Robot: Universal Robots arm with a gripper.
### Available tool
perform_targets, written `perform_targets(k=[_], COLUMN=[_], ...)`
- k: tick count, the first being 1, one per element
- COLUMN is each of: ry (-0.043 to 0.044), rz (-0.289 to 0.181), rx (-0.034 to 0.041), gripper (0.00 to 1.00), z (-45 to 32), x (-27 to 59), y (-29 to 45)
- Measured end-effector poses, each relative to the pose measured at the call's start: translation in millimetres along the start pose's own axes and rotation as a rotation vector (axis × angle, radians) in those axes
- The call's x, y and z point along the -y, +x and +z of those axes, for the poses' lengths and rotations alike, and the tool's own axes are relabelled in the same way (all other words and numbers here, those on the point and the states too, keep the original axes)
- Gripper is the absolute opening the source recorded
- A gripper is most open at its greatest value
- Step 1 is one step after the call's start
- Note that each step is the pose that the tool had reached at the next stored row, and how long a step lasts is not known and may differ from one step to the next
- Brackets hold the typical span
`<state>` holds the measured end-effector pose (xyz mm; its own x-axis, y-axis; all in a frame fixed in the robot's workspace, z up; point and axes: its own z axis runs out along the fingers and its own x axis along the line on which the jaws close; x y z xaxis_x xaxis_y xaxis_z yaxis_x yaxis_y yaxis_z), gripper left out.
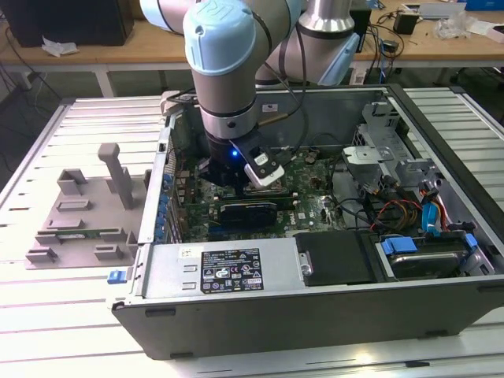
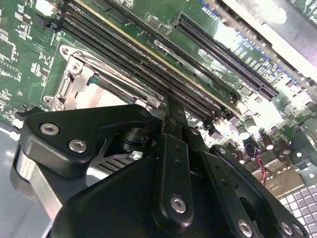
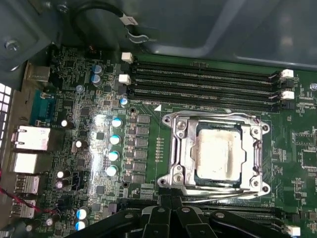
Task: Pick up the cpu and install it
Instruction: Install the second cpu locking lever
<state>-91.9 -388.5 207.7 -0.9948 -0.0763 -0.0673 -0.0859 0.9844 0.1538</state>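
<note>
The cpu (image 3: pixel 218 151), a square chip with a pale, smudged silver top, lies in the motherboard's socket in the first wrist view. The metal socket frame (image 3: pixel 181 148) is closed around it. My gripper (image 3: pixel 171 199) sits just beside one edge of the socket, fingers pressed together with nothing between them. In the second wrist view the black gripper (image 2: pixel 171 106) tapers to a point next to the socket frame (image 2: pixel 74 74). In the exterior view the arm reaches down into the open computer case (image 1: pixel 315 307), with the gripper (image 1: pixel 232 185) low over the green board.
Several black memory slots (image 3: pixel 208 82) run along the far side of the socket. A black expansion card (image 1: pixel 248 211) lies close to the gripper. Case walls, a drive cage (image 1: pixel 386 150) and cables (image 1: pixel 394 213) surround the board. A grey fixture tray (image 1: pixel 79 213) sits on the table at the exterior view's left.
</note>
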Motion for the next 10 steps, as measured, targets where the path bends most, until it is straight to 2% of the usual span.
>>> perform_targets(k=[6,7,9,10], ry=[-0.0009,-0.0063,-0.0272,-0.0324], rz=[0.005,0.005,0.006,0.006], rx=[0.0009,0.0013,0.0031,0.0036], gripper=[0.11,0.11,0.11,0.11], z=[-0.4,-0.3,0.8,1.1], x=[3.1,3.3,3.4,3.4], y=[0.2,0.3,0.5,0.6])
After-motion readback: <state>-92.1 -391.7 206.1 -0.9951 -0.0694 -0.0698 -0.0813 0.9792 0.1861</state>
